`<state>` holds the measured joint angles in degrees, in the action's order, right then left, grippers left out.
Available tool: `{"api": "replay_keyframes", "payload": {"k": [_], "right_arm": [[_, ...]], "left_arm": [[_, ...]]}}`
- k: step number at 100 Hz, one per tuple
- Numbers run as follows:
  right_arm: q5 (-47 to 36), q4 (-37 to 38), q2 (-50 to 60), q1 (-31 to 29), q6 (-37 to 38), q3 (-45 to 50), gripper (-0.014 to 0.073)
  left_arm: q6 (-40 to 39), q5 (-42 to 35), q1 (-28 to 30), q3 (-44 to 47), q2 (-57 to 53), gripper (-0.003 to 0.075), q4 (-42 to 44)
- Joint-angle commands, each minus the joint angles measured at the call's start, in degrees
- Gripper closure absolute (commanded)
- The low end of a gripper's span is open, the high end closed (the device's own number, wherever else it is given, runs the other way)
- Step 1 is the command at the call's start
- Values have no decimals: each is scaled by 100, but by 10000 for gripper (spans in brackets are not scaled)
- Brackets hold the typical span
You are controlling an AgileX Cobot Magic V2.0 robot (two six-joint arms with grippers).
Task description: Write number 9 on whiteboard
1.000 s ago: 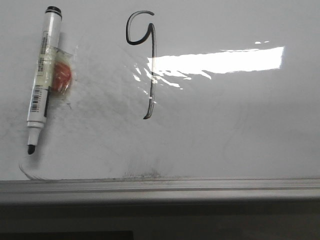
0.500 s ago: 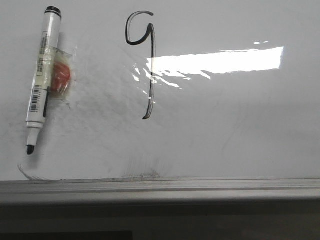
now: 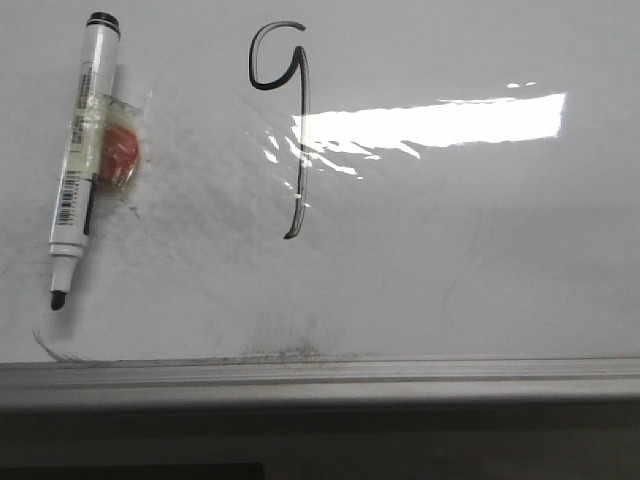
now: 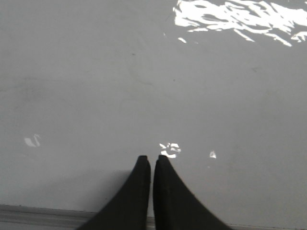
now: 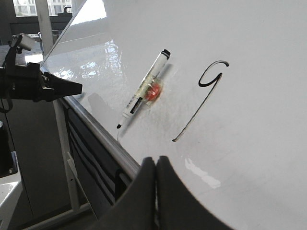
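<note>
Evidently the writing step is finished. At the left of the whiteboard (image 3: pixel 480 260) a marker (image 3: pixel 82 150) is seen stuck on by a red magnet (image 3: pixel 122 155) under clear tape, uncapped, tip down above the grey rail (image 3: pixel 320 372). Right of it, near the top, the number 9 (image 3: pixel 283 120) is drawn whole: open loop, long tail hooked at its end, crossing a glare patch (image 3: pixel 430 122). The left hand (image 4: pixel 152 160) is closed on nothing, close to bare board. The right hand (image 5: pixel 156 163) is likewise closed and empty, well clear of the digit. Little more than withdrawal of both arms is judged to be called for.
</note>
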<state>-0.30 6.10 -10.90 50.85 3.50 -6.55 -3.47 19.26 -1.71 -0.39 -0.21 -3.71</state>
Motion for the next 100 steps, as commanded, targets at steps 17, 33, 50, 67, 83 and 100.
{"api": "replay_keyframes", "payload": {"k": [17,33,50,67,83,100], "right_arm": [[-472,48,-56,-16,-25,-151,658],[-472,48,-56,-16,-25,-151,658],[-604,48,-43,-136,-25,-147,658],[-743,48,-33,-1221,-25,-125,658],[-1346,48,9,-2836,-14,368,658],[-1473,75,365,-4304,216,767,658]], "left_arm": [[-67,-207,19,230,-167,741,-62],[-67,-207,19,230,-167,741,-62],[-67,-207,19,230,-167,741,-62],[-67,-207,19,230,-167,741,-62],[-67,-207,19,230,-167,741,-62],[-67,-207,19,230,-167,741,-62]]}}
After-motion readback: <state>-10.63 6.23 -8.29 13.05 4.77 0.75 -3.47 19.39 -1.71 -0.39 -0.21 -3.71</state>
